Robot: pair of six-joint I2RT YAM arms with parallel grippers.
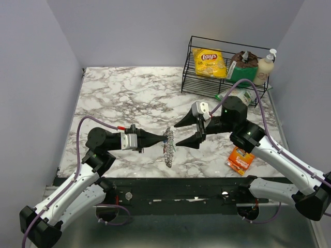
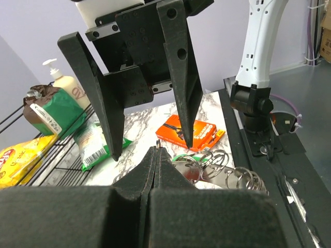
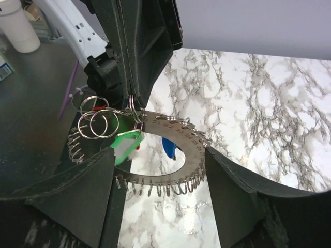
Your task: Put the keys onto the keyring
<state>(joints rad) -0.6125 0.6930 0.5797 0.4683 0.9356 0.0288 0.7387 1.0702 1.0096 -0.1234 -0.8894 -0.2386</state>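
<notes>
The keyring [image 1: 168, 147], a flat grey metal ring with small wire loops all round its rim, hangs upright over the table's front edge. My left gripper [image 1: 161, 138] is shut on the keyring's rim, pinching a small loop [image 2: 156, 150]. In the right wrist view the keyring [image 3: 192, 150] carries a pale green key [image 3: 126, 146], a blue key [image 3: 169, 147] and a sliver of a red key [image 3: 138, 148]. My right gripper [image 1: 177, 135] is open, with both fingertips just short of the ring and nothing held. Its fingers [image 2: 176, 77] point down in the left wrist view.
An orange snack packet [image 1: 240, 159] lies flat at the front right. A black wire basket [image 1: 191, 57] at the back right holds a yellow crisp bag [image 1: 209, 63], a brown and green packet and a lotion bottle [image 1: 265, 67]. A green packet [image 1: 240, 95] lies beside it.
</notes>
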